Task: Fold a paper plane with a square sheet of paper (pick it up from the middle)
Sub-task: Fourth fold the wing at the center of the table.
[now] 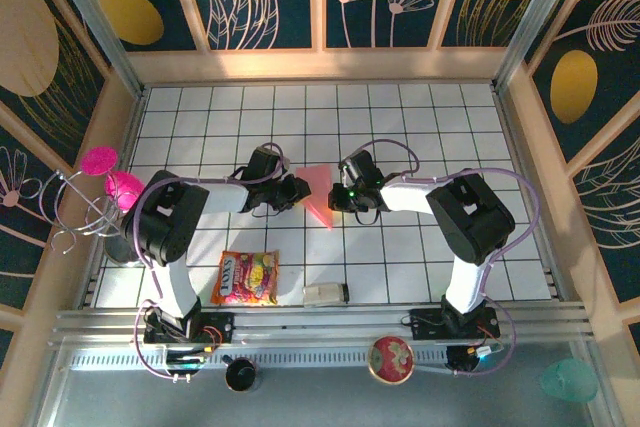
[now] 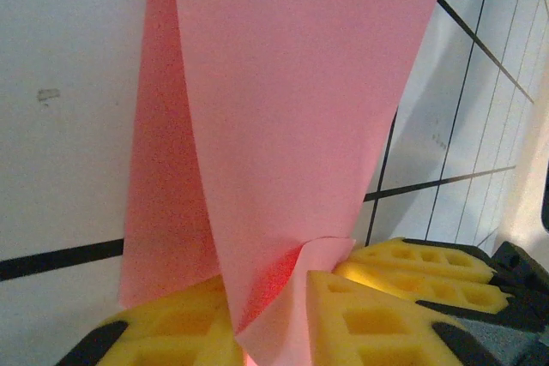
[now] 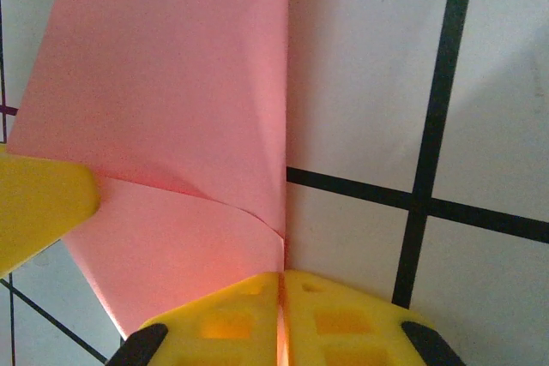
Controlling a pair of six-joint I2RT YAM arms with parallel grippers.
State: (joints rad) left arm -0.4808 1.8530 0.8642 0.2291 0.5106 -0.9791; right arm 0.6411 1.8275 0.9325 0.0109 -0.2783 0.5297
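The square sheet of paper (image 1: 319, 193) is salmon-pink and folded into a narrow pointed wedge, held up over the middle of the tiled table between both grippers. My left gripper (image 1: 299, 190) is closing on its left side. In the left wrist view the folded layers (image 2: 283, 117) run down between my yellow pads (image 2: 377, 319), around the left gripper (image 2: 273, 319). My right gripper (image 1: 341, 196) is shut on the right edge. In the right wrist view its pads (image 3: 343, 319) pinch the paper's fold (image 3: 180, 100) at the right gripper (image 3: 281, 319). The left arm's yellow pad (image 3: 39, 212) shows at the left.
An orange-yellow snack packet (image 1: 247, 277) and a small white block (image 1: 326, 294) lie near the front edge. Magenta round pieces on wire loops (image 1: 110, 183) stand at the left wall. A red round disc (image 1: 391, 358) and a black knob (image 1: 240, 375) sit on the front rail.
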